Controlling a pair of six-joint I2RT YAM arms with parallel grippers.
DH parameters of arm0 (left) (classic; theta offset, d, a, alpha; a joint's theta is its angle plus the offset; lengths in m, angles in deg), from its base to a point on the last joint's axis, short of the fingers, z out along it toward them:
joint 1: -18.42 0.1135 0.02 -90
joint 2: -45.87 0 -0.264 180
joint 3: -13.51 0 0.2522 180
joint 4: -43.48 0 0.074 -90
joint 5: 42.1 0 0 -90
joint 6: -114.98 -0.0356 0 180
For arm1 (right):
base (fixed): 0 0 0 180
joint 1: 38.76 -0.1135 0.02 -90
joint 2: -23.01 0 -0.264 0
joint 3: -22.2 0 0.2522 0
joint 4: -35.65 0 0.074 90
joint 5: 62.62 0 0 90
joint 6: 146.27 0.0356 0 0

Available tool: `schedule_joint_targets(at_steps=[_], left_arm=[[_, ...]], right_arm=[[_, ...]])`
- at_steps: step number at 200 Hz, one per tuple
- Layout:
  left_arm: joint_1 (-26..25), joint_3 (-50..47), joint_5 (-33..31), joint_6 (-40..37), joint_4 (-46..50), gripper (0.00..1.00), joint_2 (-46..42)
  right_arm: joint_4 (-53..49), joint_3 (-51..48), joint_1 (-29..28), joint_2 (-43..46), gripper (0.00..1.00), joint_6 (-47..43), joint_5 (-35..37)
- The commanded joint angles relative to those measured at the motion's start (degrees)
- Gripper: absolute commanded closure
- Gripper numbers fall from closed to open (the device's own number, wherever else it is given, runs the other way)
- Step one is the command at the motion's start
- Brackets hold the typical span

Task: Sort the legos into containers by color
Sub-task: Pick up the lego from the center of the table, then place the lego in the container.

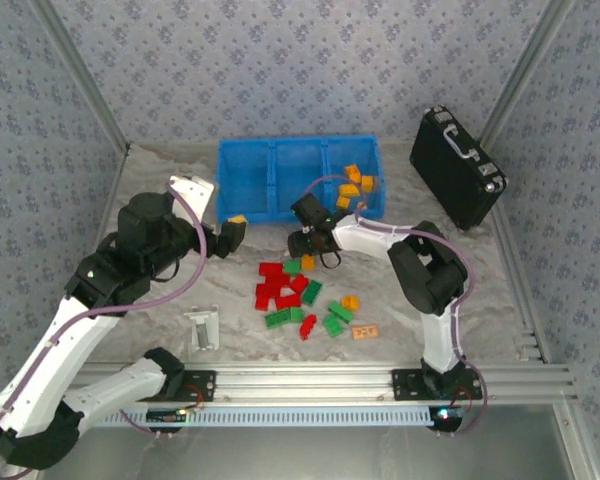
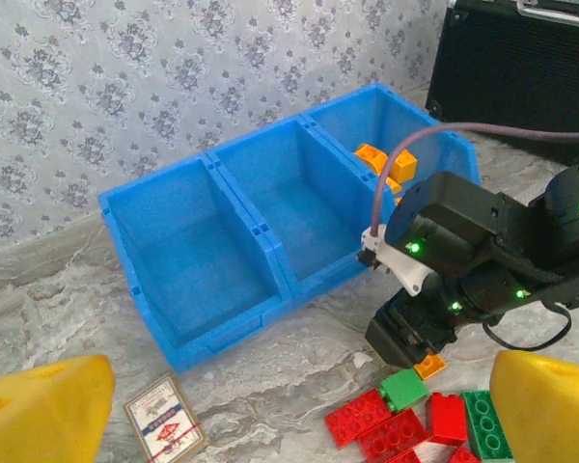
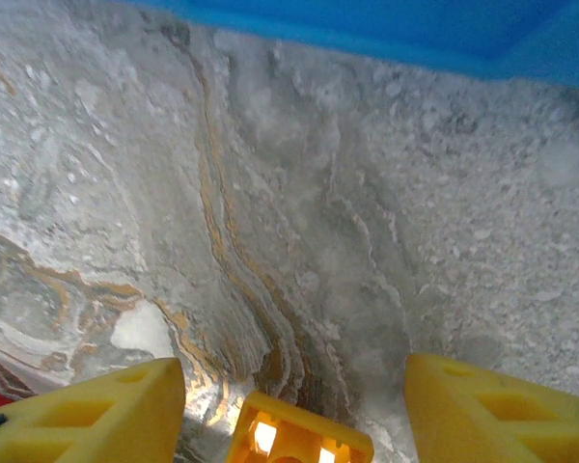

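**Straddling an orange brick: right gripper open around it**

Right gripper (image 3: 291, 374) points down at the marbled table (image 1: 160, 300), just in front of the blue tray (image 1: 300, 144). Its two yellow fingers (image 3: 87, 413) stand apart, with one orange brick (image 3: 299, 436) lying on the table between them. There is a gap on each side of the brick, so nothing is gripped. From the left wrist camera the same brick (image 2: 429, 366) peeks out under the black body of that gripper (image 2: 410, 342), next to a green brick (image 2: 403, 389).

Left gripper (image 1: 230, 232) hovers left of the brick pile, jaws spread wide and holding nothing.

Bricks: the tray's right compartment holds several orange ones (image 1: 352, 186). The middle and left compartments look bare in the left wrist view. Red and green bricks (image 1: 285, 290) lie loose on the table in front of the tray, and one more orange brick (image 1: 351, 302) sits to their right.
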Motion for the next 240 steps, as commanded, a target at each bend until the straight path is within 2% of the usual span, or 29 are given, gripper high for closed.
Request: schedule_joint_targets(at_steps=[1,103,153,203,240], left_arm=[[-0.3,-0.1,0.5,1.2,-2.0,0.00,-1.1],[-0.3,-1.0,0.5,2.2,-1.9,0.00,-2.2],[-0.3,-0.9,0.9,1.9,-2.9,0.00,-1.4],[-0.2,-1.0,0.9,1.9,-3.6,0.00,-1.1],[-0.3,-0.9,0.7,1.5,-3.9,0.00,-0.2]], right_arm=[[-4.0,1.4,-0.6,-0.7,0.41,0.4,2.8],[-6.7,-1.4,-0.4,0.0,0.64,0.3,3.9],[-9.6,-3.2,1.0,7.4,0.67,-0.2,4.4],[-13.1,0.3,6.2,15.9,0.67,-4.3,5.5],[-13.1,9.7,13.5,12.1,0.67,-11.1,5.1]])
